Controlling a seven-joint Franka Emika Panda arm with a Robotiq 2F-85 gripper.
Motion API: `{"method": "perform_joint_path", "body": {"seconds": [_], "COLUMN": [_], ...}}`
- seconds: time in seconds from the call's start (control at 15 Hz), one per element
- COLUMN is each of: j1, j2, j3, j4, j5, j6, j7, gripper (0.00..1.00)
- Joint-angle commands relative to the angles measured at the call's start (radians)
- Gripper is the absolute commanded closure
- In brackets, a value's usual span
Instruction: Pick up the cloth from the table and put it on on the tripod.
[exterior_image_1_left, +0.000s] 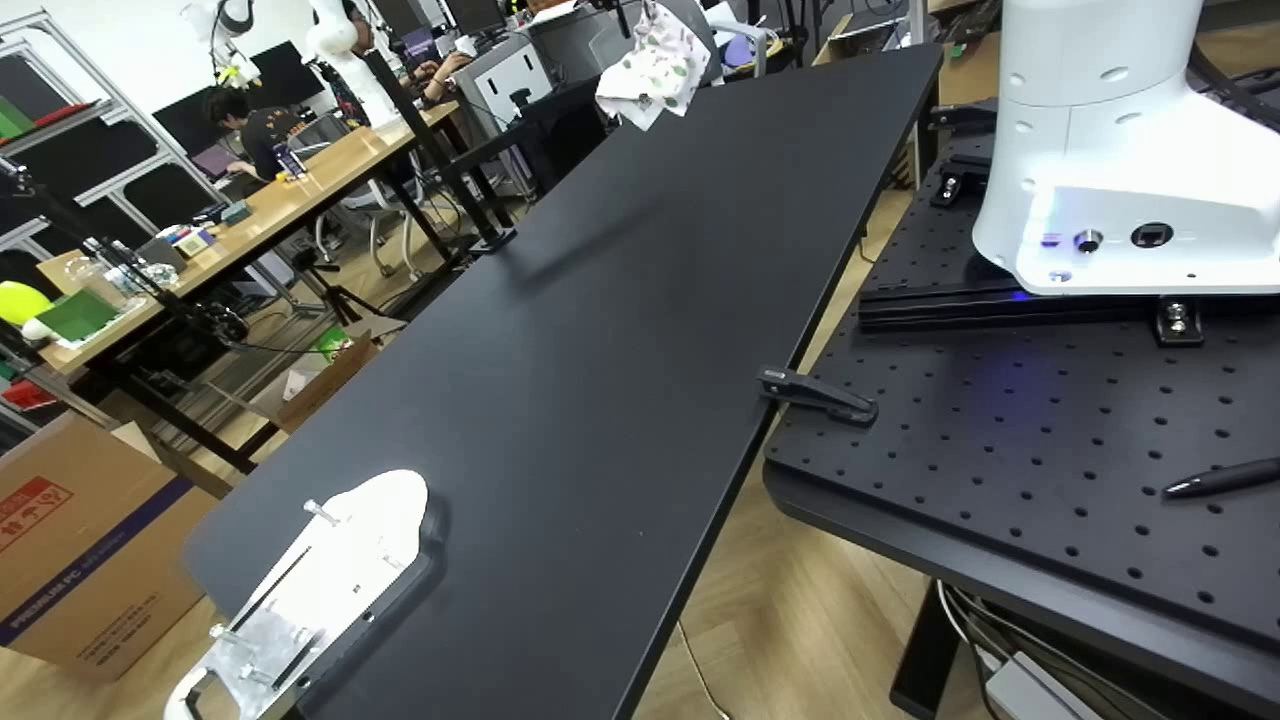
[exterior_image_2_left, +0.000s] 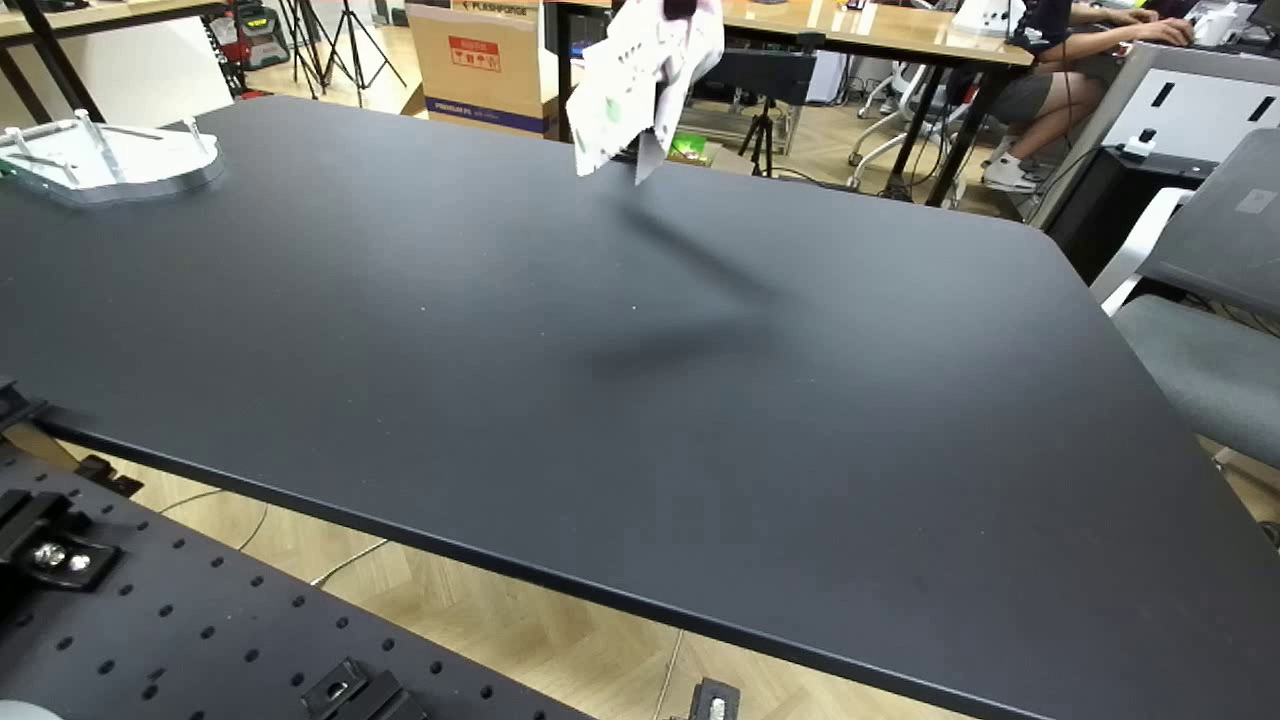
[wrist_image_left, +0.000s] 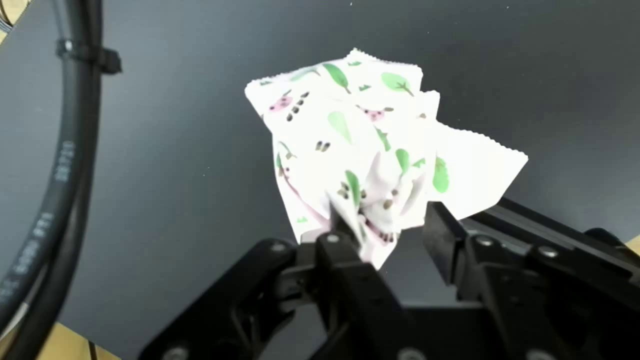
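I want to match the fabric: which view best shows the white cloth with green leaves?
The wrist view: the white leaf-printed cloth shows large near the middle, its green print and jagged edges plain. Both exterior views show it smaller, near the picture's top, its print harder to read.

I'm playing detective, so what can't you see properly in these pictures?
Part of the cloth: behind the gripper, wrist view.
Cable: printing blurred, wrist view.
Pen: one end past right edge, in an exterior view.
Seated person: head above top edge, in an exterior view.
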Motion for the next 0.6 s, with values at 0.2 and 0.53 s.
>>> {"method": "perform_joint_path", "body": {"seconds": [0.2, 0.53], "j1": [0.041, 0.047], "j2": [-0.041, -0.079], "j3": [0.014, 0.028], "j4": [0.090, 0.121], "j5": [0.005, -0.002], "j6": [-0.144, -0.213], "j7": [0.019, 0.039], "gripper": [0.05, 0.00]}}
